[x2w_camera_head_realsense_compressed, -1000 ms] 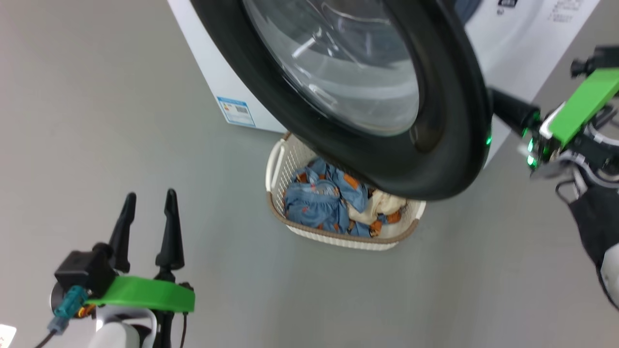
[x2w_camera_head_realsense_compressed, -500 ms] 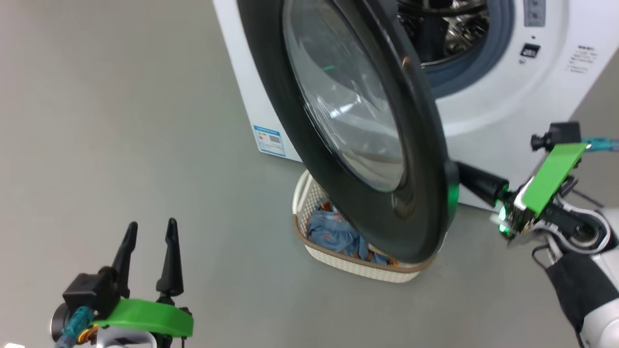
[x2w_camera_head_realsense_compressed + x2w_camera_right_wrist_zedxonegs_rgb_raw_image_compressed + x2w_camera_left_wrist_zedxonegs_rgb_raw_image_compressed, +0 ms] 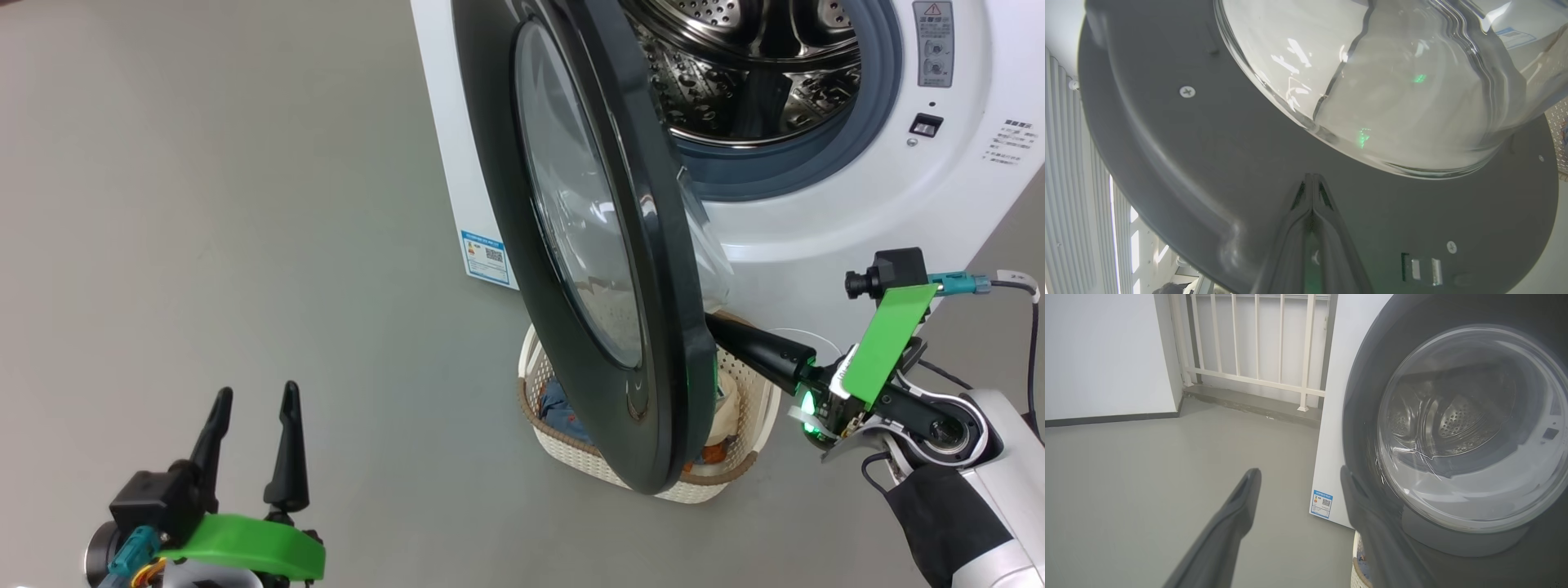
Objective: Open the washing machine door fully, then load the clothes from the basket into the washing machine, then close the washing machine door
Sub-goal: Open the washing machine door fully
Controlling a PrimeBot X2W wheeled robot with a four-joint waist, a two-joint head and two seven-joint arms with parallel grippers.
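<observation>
Lighting bright, even, diffuse; shadows on floor [image 3: 245, 204] soft. Daylight enters behind white railing [image 3: 1257, 343], left wrist view. Glare streaks, green reflections on washing machine door [image 3: 1372, 81] glass. Left pincer [image 3: 1299, 471] fingers soft-focused near lens. Wrist views bend at edges.

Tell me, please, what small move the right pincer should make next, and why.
Probably back away from the washing machine door, rightward, and open. The shut right pincer rests against the door's grey inner face, and the door already stands open, hanging over the basket and the clothes.
</observation>
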